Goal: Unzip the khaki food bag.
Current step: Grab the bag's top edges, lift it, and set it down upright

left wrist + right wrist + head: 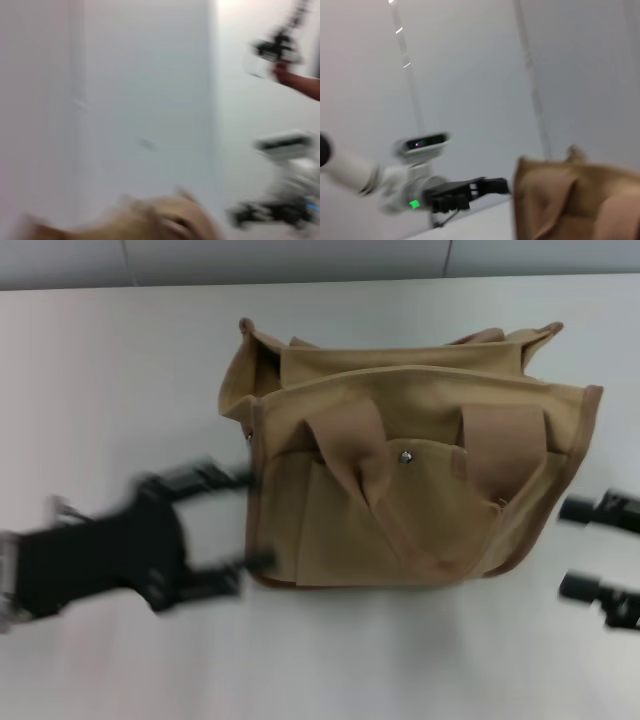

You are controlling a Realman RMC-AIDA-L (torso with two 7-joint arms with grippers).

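Khaki food bag (410, 480) sits on the white table (110, 370), roughly centre, a little toward the robot's right. It lies with its front face up toward the head camera: front pocket with a metal snap (405, 456), two wide webbing handles (350, 445) folded down over that face. The top edge, far from the robot, looks gathered; zipper itself not made out.

Left gripper (255, 519) is at the bag's left side, low over the table. Fingers (215, 477) spread wide, tips at or just beside the bag's side seam; contact cannot be told, view blurred.

Right gripper (578, 548) is near the bag's right side, apart from it, two finger tips showing with a clear gap between, holding nothing.

Right wrist view shows a bag corner (575, 200) with the left arm (425, 190) beyond.
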